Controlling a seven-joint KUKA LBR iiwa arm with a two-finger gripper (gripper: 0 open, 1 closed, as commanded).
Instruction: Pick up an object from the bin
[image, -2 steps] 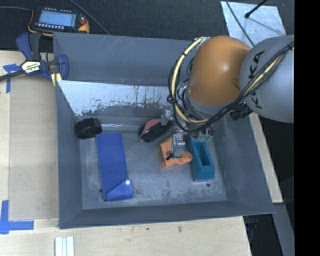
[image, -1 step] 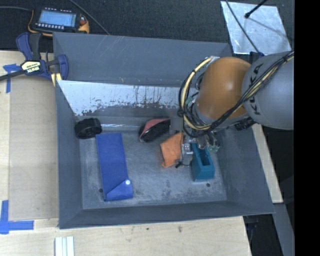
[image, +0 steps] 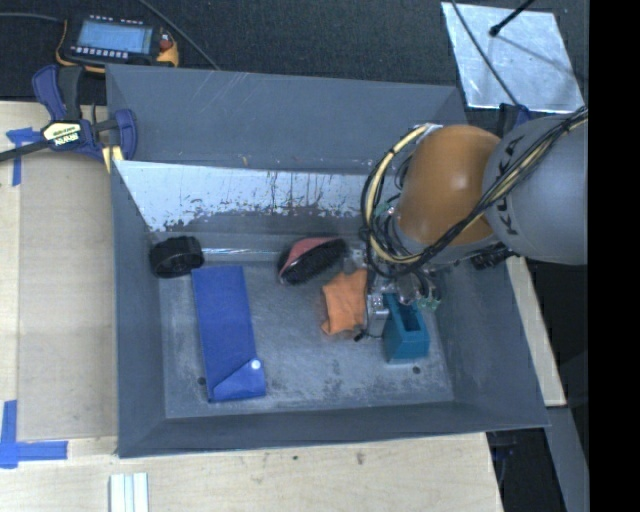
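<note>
My gripper (image: 383, 302) is low in the right half of the bin, under the arm's orange cover. It stands between an orange, crumpled-looking piece (image: 343, 304) on its left and a teal-blue block (image: 406, 335) on its right, touching or nearly touching both. A black oval thing with a red edge (image: 311, 258) lies just behind and to the left of the orange piece. Part of the gripper is hidden by the cover and cables.
A long flat blue pouch (image: 227, 330) lies along the left side of the bin floor. A small black wheel-like thing (image: 176, 256) sits in the back left corner. The arm comes in over the right wall.
</note>
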